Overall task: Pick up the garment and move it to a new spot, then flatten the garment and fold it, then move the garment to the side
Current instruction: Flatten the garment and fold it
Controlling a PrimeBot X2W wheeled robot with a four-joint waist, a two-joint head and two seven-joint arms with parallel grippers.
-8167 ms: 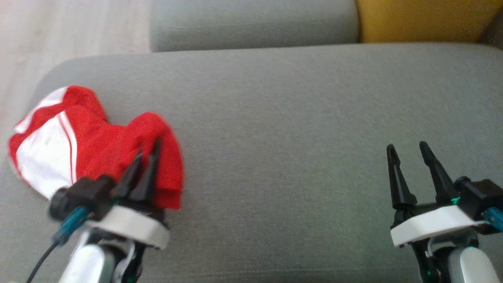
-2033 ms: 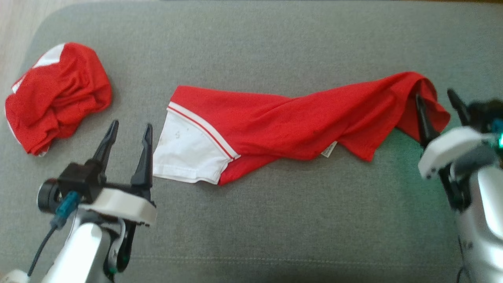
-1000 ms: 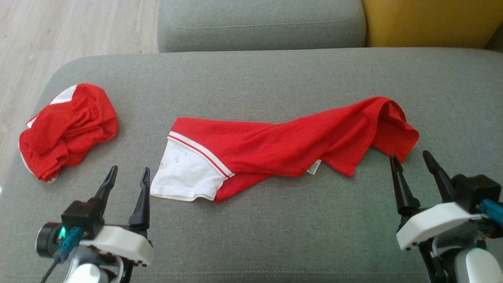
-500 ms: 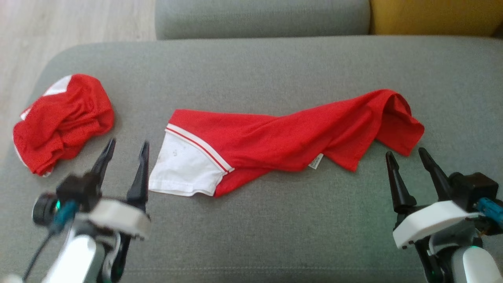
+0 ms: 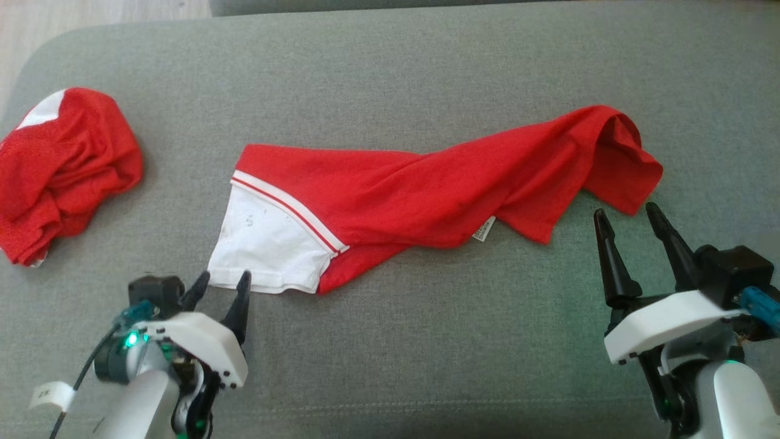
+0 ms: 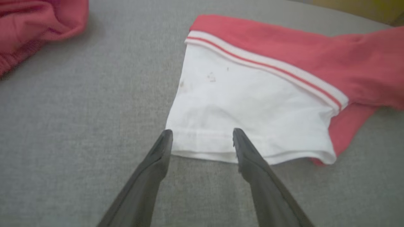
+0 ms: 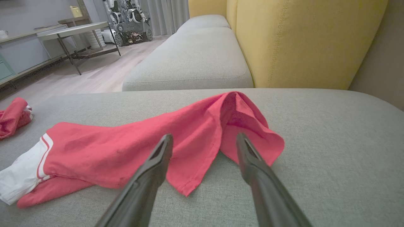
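In the head view the long red mesh garment lies stretched and twisted across the grey fabric sofa seat. Its white hem is just in front of the left fingers, and its bunched red end is just beyond the right fingers. Both pairs stand apart and hold nothing. A crumpled red cloth bundle sits well apart at the left edge, close enough in colour to be taken for the target by mistake. In the left wrist view the left fingers straddle the doubled hem of the white sleeve panel. Closing here may pinch one layer only, or snag the seat fabric, so that a pull drags the twist tighter instead of spreading it. In the right wrist view the right fingers frame a loose, folded-over flap of the garment. A grip on that flap would probably lift a fold rather than a true corner, leaving the cloth skewed. Uneven pulls from the two sides could slide it towards the seat's edge.
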